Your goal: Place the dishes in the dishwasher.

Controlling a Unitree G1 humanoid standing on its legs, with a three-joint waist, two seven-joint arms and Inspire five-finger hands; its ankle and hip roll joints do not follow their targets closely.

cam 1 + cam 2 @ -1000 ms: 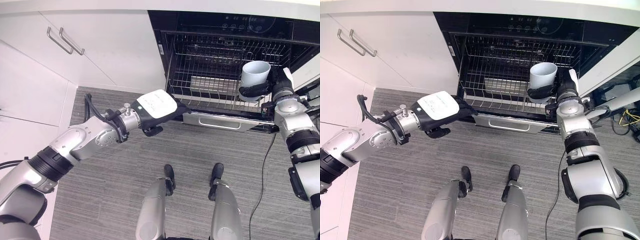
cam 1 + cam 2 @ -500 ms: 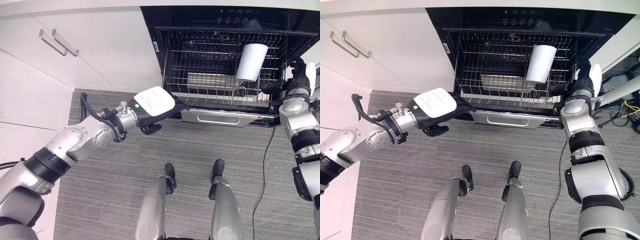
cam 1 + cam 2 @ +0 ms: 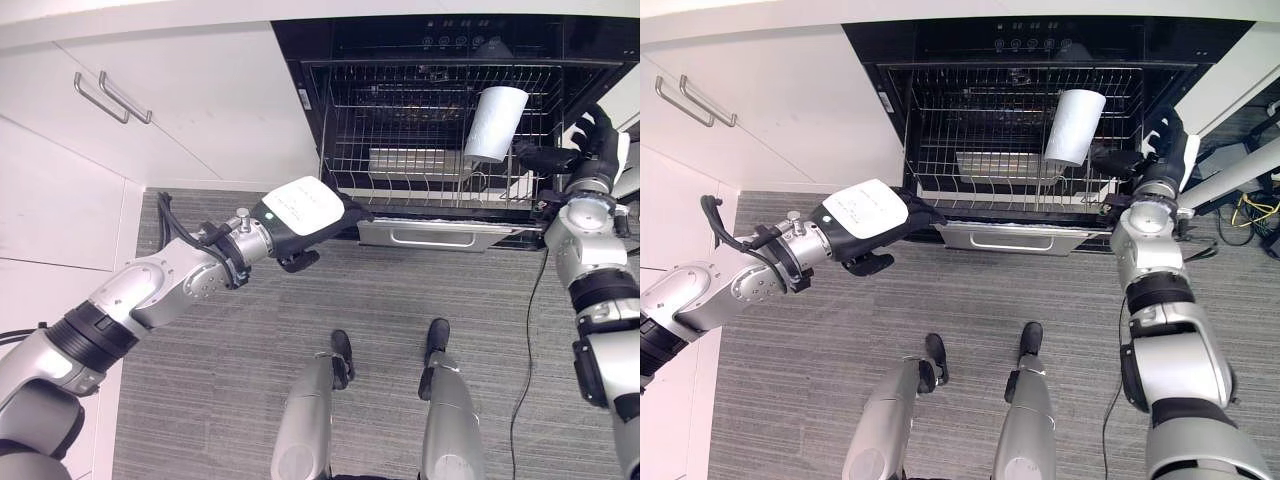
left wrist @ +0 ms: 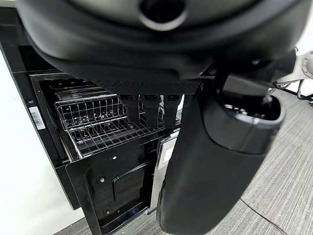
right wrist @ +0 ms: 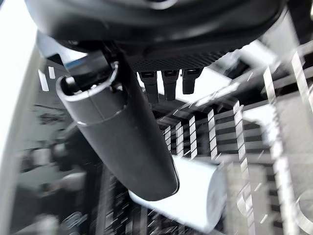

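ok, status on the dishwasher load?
Right robot hand open beside the white cup, not gripping. Cup tilted, mouth down, on the rack. Left robot hand open at the rack's front corner. Nothing blocking.

Both eye views look steeply down from the robot's head at the floor (image 3: 400, 290) and the open dishwasher (image 3: 440, 110) ahead, sharing the rack (image 3: 1010, 150) from slightly offset positions. The left wrist view looks along the left hand (image 4: 215, 161) very close, toward the rack's front edge. The right wrist view faces the rack wires past the right hand (image 5: 127, 137).
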